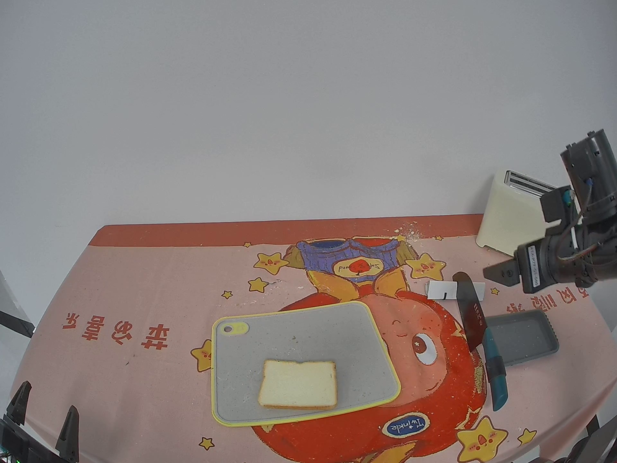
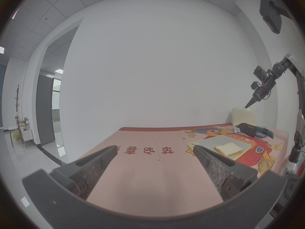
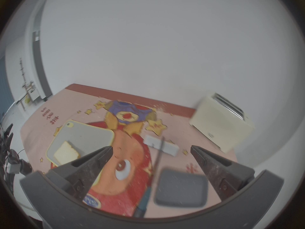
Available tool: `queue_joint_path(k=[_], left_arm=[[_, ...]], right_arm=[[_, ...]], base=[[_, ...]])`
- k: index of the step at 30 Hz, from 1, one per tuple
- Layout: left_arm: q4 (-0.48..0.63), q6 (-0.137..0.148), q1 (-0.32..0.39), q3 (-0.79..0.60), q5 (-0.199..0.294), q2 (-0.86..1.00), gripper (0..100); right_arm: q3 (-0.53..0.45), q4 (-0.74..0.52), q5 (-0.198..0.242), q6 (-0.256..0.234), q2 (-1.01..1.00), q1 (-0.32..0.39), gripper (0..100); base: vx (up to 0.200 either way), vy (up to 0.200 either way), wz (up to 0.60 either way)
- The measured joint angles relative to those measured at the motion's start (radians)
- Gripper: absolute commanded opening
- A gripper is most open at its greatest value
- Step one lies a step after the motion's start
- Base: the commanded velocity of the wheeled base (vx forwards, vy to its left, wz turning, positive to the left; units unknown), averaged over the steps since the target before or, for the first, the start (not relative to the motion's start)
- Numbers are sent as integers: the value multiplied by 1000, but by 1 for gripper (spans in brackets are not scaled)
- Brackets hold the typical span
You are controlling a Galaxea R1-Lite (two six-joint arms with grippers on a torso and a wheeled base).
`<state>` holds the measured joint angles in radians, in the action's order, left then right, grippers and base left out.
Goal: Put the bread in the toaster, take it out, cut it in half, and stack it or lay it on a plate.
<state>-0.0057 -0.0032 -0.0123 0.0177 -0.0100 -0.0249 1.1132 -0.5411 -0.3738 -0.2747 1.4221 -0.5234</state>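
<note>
Pale square bread slice (image 1: 298, 384) lies flat on the grey, yellow-rimmed cutting board (image 1: 308, 335), apparently untoasted. Judged light, soft, easily crushed: pinch gently at one edge. Left hand (image 2: 155, 147) and right hand (image 3: 151, 148) both open, empty; the right hangs near the cream toaster (image 1: 514, 217).

In the head view the right gripper (image 1: 493, 272) hides the toaster's (image 1: 508, 217) near corner, the bottom edge cuts off the left gripper (image 1: 44, 419) below its fingers (image 1: 68, 427), the knife (image 1: 473, 319) blade covers part of a white stand (image 1: 439, 290), and the right wrist view blurs the knife and the grey plate (image 3: 181, 188).
</note>
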Motion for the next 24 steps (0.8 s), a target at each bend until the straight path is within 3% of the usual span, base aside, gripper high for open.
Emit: queue_joint_path(k=[4, 6, 8, 14, 20, 24], left_arm=[[0, 0, 0, 0, 0, 0, 100], [0, 0, 0, 0, 0, 0, 100], [0, 0, 0, 0, 0, 0, 100], [0, 0, 0, 0, 0, 0, 100], [0, 0, 0, 0, 0, 0, 100], [0, 0, 0, 0, 0, 0, 100]], right_arm=[[-13, -121, 41, -153, -28, -6, 100], [-13, -169, 83, -198, -34, -12, 100], [-6, -215, 129, -220, -38, -17, 100], [1, -247, 185, -233, -27, -21, 100], [-9, -253, 190, -246, -22, -18, 100], [-32, -253, 194, -324, -14, -21, 100]], base=[[0, 0, 0], [0, 0, 0], [0, 0, 0], [0, 0, 0], [0, 0, 0], [0, 0, 0]])
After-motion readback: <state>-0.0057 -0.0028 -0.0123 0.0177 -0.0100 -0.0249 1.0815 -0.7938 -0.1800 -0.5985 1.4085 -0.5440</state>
